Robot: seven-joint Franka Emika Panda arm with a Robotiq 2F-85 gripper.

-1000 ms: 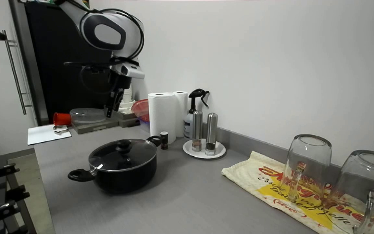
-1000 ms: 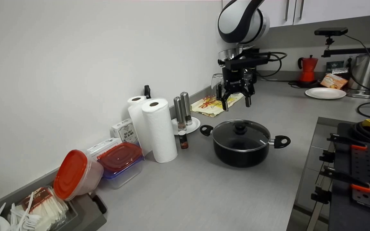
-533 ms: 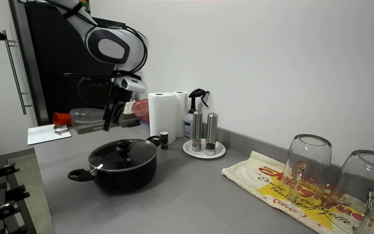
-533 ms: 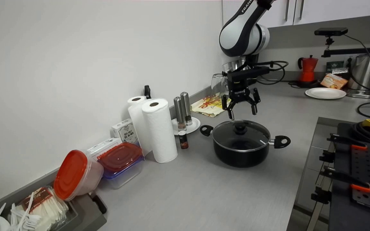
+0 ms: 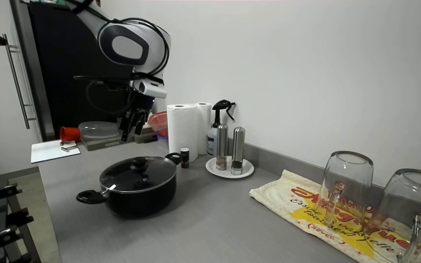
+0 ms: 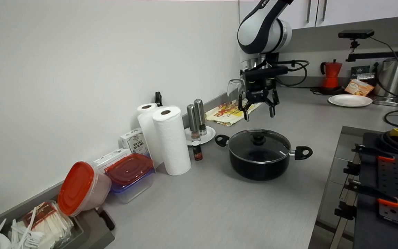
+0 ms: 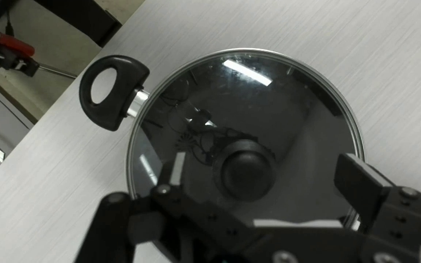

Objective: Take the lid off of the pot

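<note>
The claw [image 6: 259, 114], spread wide and holding nothing, has risen slightly; below it the lid [image 6: 260, 149] still covers the pot [image 6: 259, 171], so reaching the knob [image 7: 247, 175] probably calls for coming down again.

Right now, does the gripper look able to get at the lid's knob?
Probably yes: the open gripper hangs above the lid, and nothing visible stands between it and the knob.
</note>
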